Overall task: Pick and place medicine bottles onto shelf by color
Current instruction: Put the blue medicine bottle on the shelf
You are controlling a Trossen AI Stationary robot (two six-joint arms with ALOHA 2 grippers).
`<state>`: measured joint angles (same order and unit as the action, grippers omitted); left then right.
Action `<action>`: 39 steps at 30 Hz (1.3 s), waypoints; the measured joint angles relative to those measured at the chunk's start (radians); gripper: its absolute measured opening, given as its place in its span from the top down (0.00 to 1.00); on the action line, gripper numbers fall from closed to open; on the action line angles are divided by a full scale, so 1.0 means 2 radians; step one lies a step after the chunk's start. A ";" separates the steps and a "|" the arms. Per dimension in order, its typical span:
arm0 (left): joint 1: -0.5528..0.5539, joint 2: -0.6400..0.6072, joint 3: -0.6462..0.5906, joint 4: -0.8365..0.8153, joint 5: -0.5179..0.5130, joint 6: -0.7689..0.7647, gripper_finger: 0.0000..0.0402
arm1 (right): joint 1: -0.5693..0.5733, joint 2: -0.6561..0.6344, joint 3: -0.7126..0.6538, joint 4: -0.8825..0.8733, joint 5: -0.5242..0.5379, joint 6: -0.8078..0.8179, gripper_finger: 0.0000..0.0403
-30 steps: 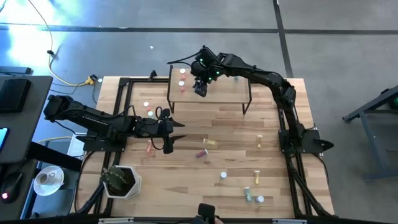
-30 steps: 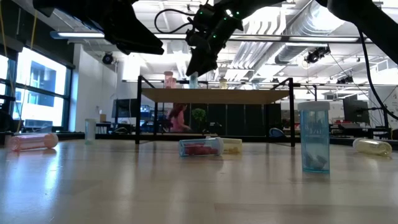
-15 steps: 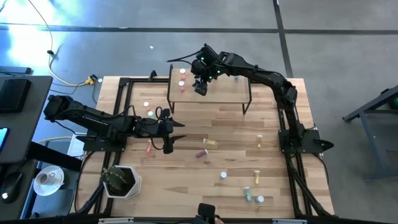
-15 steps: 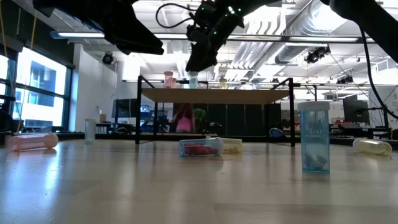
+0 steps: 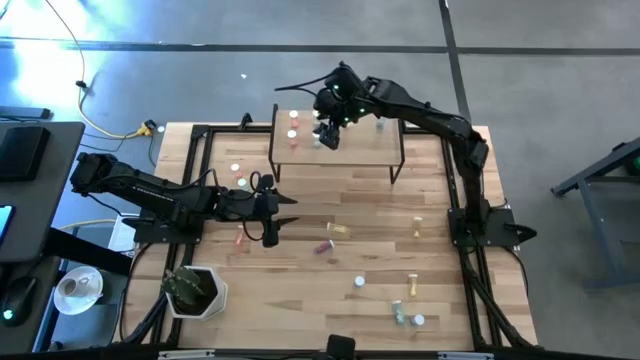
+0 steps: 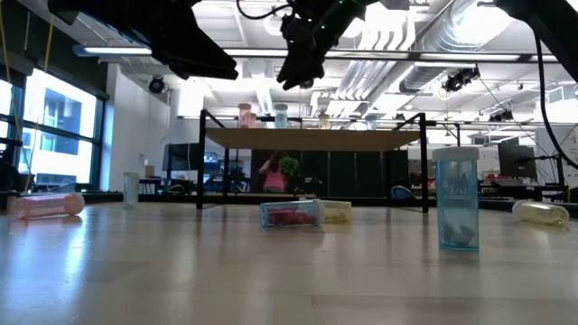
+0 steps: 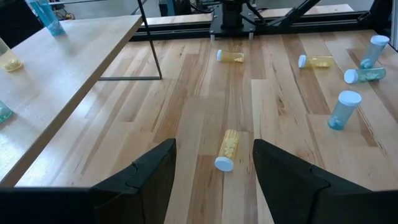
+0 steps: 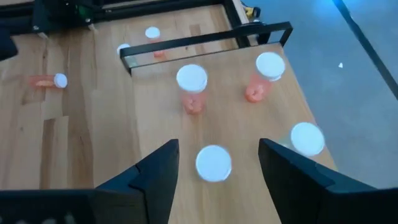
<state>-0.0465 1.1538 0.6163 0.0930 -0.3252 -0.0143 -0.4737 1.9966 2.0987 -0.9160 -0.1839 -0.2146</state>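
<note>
- Nearest the low camera, loose bottles lie and stand on the wooden table (image 5: 350, 225), presumably waiting to be sorted: an upright blue bottle (image 6: 456, 199), a red bottle on its side (image 6: 291, 214) and a pink bottle on its side (image 6: 50, 205) off toward one edge.
- Seen from above, more bottles are scattered over the near half of the table, among them a yellow bottle (image 5: 417, 227) on the right arm's side. A potted plant (image 5: 192, 289) sits at the near corner on the left arm's side and has no part in the sorting.
- The left gripper (image 5: 272, 212) hangs high over the middle of the table. Its fingers (image 7: 146, 171) are partly open and hold nothing. A capped yellow bottle on its side (image 7: 226, 150) lies on the table straight ahead in its wrist view, so it looks lined up as the next pick, though that is a guess.
- Farther back stands the shelf (image 5: 355, 152), a small light-wood board on thin black legs.
- The right gripper (image 5: 327, 135) hovers above the shelf's left part, clear of the bottles. Its fingers (image 8: 153, 177) are partly open and empty, which fits a bottle just set down there.
- On the shelf below it, two pink bottles with white caps (image 8: 192, 89) stand near each other at the far-left corner. Two paler bottles (image 8: 213, 163) stand a little apart from them, which suggests colours are being kept in separate groups.
- Another bottle (image 5: 380, 126) stands alone near the shelf's far edge, toward the right arm's side.
</note>
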 joint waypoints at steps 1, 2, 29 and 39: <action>0.000 0.000 0.000 0.000 0.000 0.000 0.49 | 0.000 -0.002 0.000 -0.011 -0.001 -0.002 0.47; 0.000 0.000 0.000 0.000 0.000 0.000 0.49 | 0.002 -0.002 0.000 -0.020 -0.004 -0.007 0.47; 0.000 0.000 0.000 -0.131 -0.043 -0.183 0.41 | 0.040 -0.022 0.000 -0.146 -0.059 -0.028 0.47; 0.000 0.000 0.000 -0.186 -0.039 -0.219 0.41 | 0.043 -0.023 -0.010 -0.190 -0.057 -0.026 0.47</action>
<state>-0.0467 1.1537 0.6163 -0.2784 -0.4030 -0.4530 -0.3874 1.9516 2.0783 -1.2953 -0.2980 -0.2660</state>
